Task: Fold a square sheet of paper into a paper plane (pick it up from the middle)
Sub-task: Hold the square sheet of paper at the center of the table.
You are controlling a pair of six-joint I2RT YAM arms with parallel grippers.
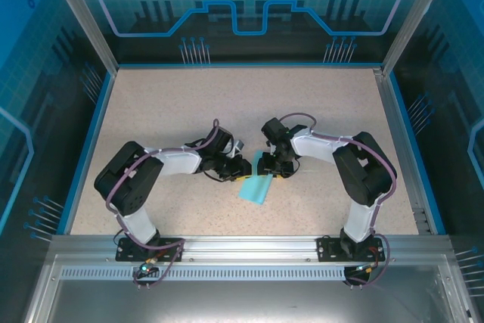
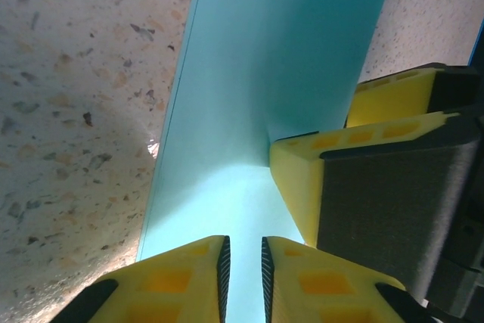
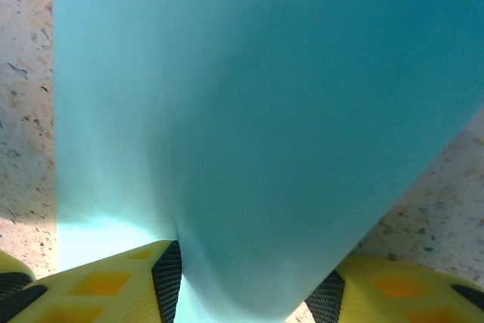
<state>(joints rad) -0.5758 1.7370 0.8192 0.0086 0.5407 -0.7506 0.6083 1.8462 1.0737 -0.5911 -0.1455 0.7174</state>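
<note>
On the worktop (image 1: pixel 166 104), a little nearer its near edge than its far edge and about midway between its side edges, the two arms are being brought together over the task's thing. The left tool (image 1: pixel 240 168) is being seen at the sheet's left side. In its wrist view its fingers (image 2: pixel 189 281) are being shown almost together, with only a thin slit between them and blue paper running into that slit. Whether the paper is being pinched cannot be told.

The square sheet of paper (image 1: pixel 255 188) is lying between the tools, its near part flat on the worktop and its far part lifted.

The right tool (image 1: pixel 272 166) is being seen at the sheet's far right. Its pads (image 3: pixel 168 270) are standing apart, with a rounded bulge of paper sitting between them.

The task is being judged as early. The paper is being read as a long strip, perhaps doubled once along the middle, and no pointed dart is being shown. The nose folds and wing folds are being judged as not yet done.

Much is being hidden. The sheet's far part is being partly covered by both tools in the top view, its corners are being cut off in both wrist views, and any crease line is too faint to make out.
</note>
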